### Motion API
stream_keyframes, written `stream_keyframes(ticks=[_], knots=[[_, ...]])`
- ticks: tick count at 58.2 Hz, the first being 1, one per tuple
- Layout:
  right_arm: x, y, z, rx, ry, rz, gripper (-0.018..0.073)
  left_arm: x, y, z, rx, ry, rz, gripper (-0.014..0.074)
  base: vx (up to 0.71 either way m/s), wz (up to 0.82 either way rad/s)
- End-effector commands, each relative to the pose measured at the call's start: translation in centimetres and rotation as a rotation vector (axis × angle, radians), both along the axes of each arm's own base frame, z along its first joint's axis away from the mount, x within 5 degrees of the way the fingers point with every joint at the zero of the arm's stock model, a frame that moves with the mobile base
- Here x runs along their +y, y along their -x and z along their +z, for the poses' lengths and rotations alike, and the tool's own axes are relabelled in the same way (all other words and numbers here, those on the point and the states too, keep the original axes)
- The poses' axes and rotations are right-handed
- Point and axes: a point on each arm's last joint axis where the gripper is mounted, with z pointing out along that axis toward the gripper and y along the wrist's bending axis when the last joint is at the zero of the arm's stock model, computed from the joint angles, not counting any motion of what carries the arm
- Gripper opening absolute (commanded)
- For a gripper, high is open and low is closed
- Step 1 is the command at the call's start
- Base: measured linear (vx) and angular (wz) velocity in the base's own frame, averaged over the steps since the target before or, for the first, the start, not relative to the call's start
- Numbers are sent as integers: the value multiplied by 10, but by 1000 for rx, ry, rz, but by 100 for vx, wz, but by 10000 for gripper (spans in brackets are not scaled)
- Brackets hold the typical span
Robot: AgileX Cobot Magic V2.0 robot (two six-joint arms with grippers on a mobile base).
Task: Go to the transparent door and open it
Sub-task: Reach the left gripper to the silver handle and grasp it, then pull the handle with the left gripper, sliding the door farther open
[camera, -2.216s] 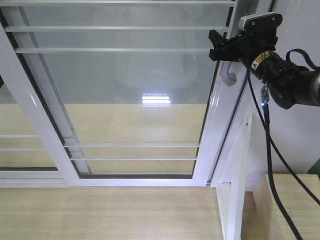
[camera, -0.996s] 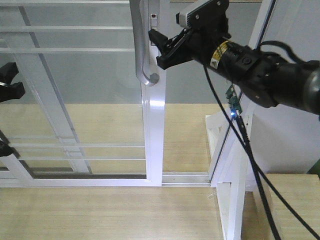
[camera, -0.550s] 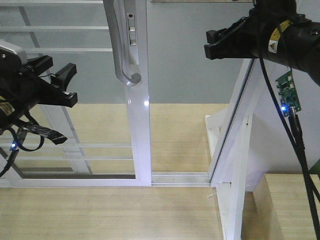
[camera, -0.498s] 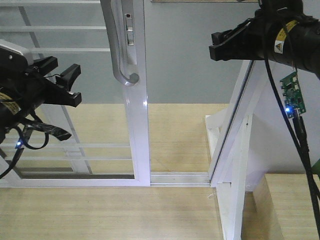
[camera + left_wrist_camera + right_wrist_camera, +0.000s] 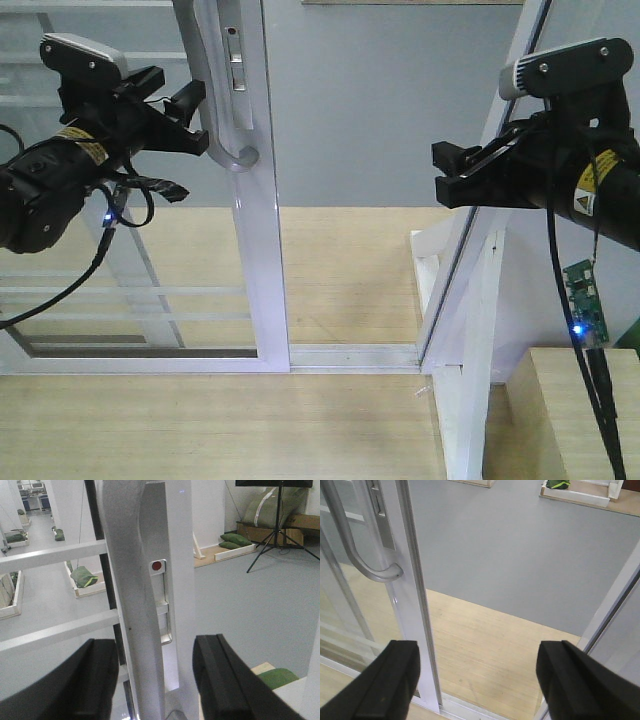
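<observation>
The transparent door (image 5: 150,250) sits left of centre in the front view and is partly open. There's a wide gap btwn its handle-side stile (image 5: 258,260) and the white jamb (image 5: 470,290) at right. Grey floor and pale wood-look floor (image 5: 340,270) show thru the gap. The door's bottom rail sits in the floor track (image 5: 350,355). Thin white horiz. bars (image 5: 130,290) cross the glass low down.

The curved hook handle (image 5: 228,130) runs down the stile, hook end pointing right. L gripper (image 5: 185,105) is up at handle height, on the glass side, fingers spread. In the L wrist view its two dark fingers (image 5: 80,680) straddle the hook handle (image 5: 132,605) and the lock strip (image 5: 165,610) w/ its red dot (image 5: 157,565). Can't tell if either pad touches metal, and it isn't pinching anything.

R gripper (image 5: 447,170) hangs well apart from the door, just in front of the jamb, pointing left toward the gap. Its fingers are spread w/ nothing btwn them. The R wrist view shows both fingers (image 5: 390,680) at the frame bottom w/ floor, the foot of the stile and the floor track btwn. The hook handle (image 5: 375,572) and stile are off to the upper left there.

A grey wrist cam (image 5: 565,65) sits atop the R arm. A green circuit board (image 5: 585,305) w/ a blue LED hangs below on a cable. The L arm carries its own cam (image 5: 85,55).
</observation>
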Motion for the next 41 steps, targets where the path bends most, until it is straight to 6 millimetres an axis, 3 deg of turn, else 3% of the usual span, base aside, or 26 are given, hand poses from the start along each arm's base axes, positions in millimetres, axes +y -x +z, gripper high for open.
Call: stream_keyframes(ticks=[1,20,41], knots=[[1,2,23,-116,-46,31,542,-7,-9,32,-148,73,-19,467,0,0],[0,2,21,-101,-34,24,542,-16,-51,26,-170,80,-1,467,0,0],[-1,2,20,-110,10,33,542,-4,-59,21,-185,30,109,467,0,0]])
